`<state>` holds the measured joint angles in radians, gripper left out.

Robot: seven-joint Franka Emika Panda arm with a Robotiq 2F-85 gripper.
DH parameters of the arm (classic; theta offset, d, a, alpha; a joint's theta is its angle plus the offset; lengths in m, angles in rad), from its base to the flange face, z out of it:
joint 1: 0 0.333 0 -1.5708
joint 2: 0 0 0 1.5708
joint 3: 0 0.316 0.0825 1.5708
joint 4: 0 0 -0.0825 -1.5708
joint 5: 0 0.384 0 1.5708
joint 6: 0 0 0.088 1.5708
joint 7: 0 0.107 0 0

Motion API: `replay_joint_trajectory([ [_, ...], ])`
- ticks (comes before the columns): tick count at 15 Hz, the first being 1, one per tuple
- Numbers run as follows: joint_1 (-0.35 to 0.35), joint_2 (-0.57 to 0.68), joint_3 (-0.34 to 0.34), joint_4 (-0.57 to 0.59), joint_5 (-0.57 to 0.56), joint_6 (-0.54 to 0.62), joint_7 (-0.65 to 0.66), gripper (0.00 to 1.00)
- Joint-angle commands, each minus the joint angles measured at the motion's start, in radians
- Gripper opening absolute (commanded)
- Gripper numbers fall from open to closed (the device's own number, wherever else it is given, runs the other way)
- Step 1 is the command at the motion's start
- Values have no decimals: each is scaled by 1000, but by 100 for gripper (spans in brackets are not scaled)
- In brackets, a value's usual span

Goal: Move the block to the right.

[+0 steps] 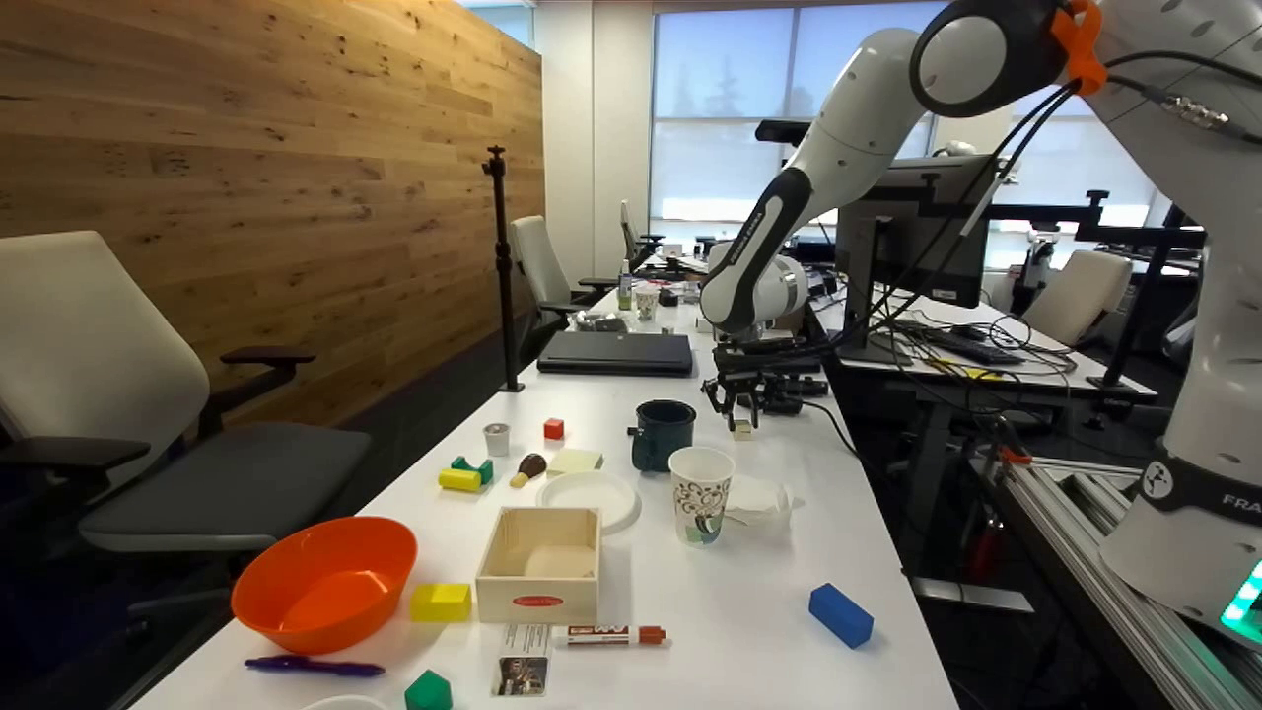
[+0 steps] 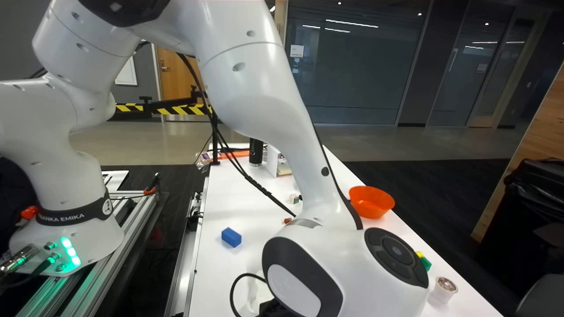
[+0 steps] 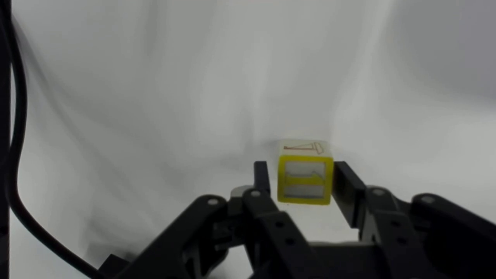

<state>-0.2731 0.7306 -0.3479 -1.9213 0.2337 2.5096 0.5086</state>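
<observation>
A small cube block [image 3: 305, 180] with a yellow-framed face and a pale side with a red drawing sits on the white table. It also shows as a small pale block [image 1: 742, 431] in an exterior view, just below the gripper. My gripper [image 3: 302, 178] is open, with one finger on each side of the block. The right finger in the wrist view is against or very close to the block; a gap shows at the left finger. The gripper [image 1: 732, 402] points down at the table in an exterior view. The arm hides the block in the remaining exterior view.
A dark mug [image 1: 663, 436] and a paper cup [image 1: 701, 495] stand near the gripper. A laptop [image 1: 616, 353] lies behind. A blue block [image 1: 841, 616], wooden box [image 1: 539, 597], red cube [image 1: 554, 429] and orange bowl [image 1: 325, 587] are on the table. A black cable [image 3: 17, 116] runs at left.
</observation>
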Motion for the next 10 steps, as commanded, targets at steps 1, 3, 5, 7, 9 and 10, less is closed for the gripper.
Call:
replay_joint_trajectory([
  [1,-4,3,1,16,0,-16,-8,36],
  [3,-3,6,0,17,-2,-14,-8,13],
  [5,-1,5,-1,14,-4,-5,-9,10],
  [7,8,-3,-6,-1,-12,28,-13,10],
  [9,30,-2,-18,-31,-14,197,-8,10],
  [10,36,-3,-20,-38,-12,259,-11,10],
])
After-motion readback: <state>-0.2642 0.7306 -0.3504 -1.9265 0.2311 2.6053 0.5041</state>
